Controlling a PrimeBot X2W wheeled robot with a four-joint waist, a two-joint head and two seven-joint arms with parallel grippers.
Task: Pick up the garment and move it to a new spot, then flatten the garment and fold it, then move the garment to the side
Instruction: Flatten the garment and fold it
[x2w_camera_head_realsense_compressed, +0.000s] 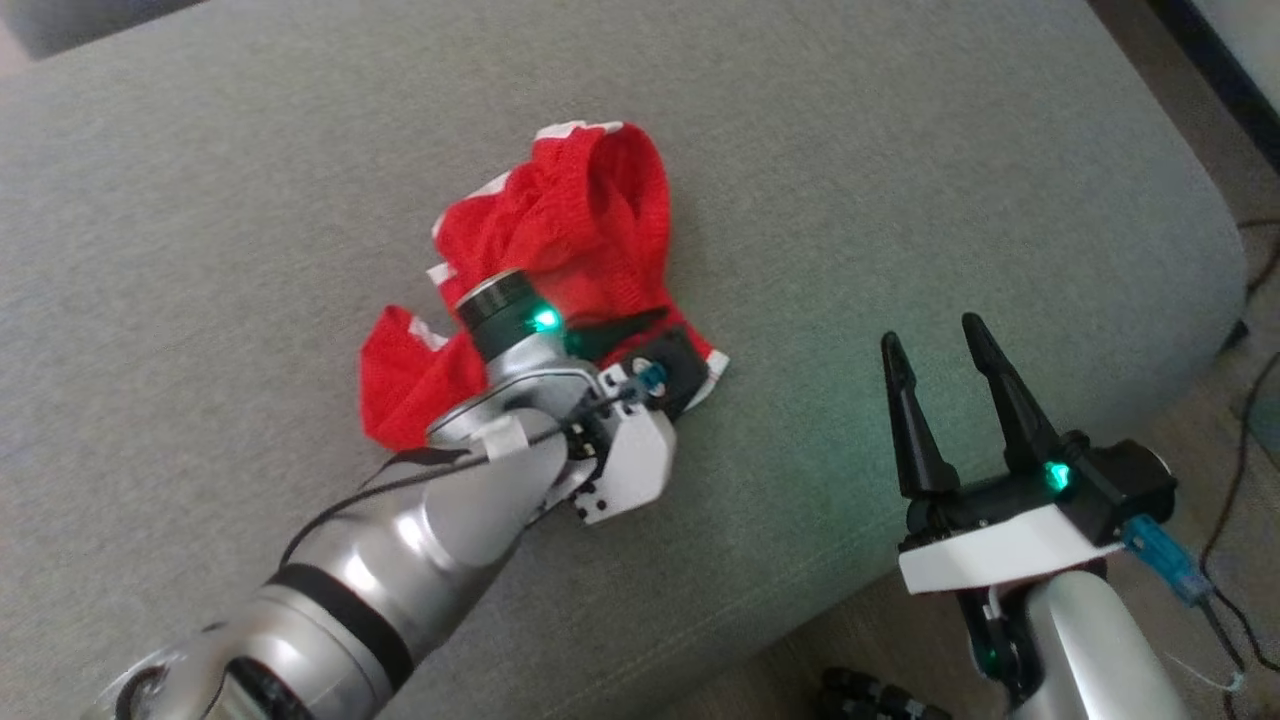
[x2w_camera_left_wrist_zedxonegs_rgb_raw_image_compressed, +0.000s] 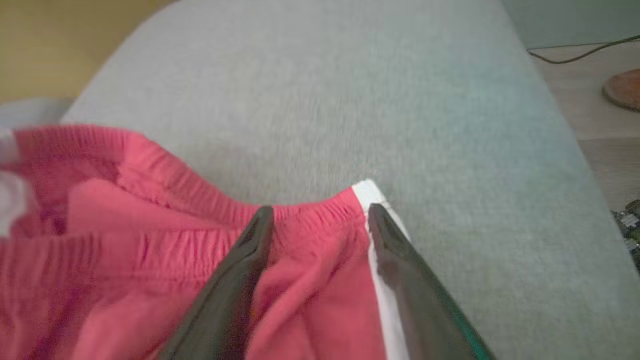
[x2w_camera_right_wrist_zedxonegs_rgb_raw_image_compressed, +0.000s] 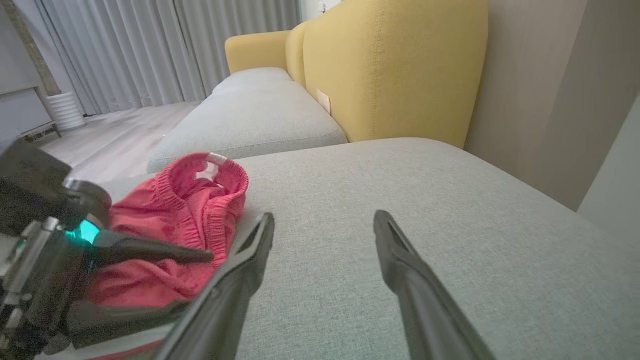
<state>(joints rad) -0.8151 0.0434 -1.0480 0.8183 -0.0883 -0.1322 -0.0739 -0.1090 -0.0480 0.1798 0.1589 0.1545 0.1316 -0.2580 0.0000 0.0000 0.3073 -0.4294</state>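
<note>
grey sofa cushion (x2w_camera_head_realsense_compressed: 900, 150) is stretching under me. nearest, my right gripper (x2w_camera_head_realsense_compressed: 930, 340) is hovering released at its front edge; my left gripper (x2w_camera_left_wrist_zedxonegs_rgb_raw_image_compressed: 320, 215) is hanging, jaws spread, over the crumpled red garment (x2w_camera_head_realsense_compressed: 590, 220) mid-cushion, seemingly to grab its waistband (x2w_camera_left_wrist_zedxonegs_rgb_raw_image_compressed: 200, 195).

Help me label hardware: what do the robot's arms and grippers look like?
Both arms are silver with white wrist housings and green lights. The left gripper and right gripper each have two long, tapering black fingers. A black cable runs along the left arm; a blue plug sits by the right wrist.
</note>
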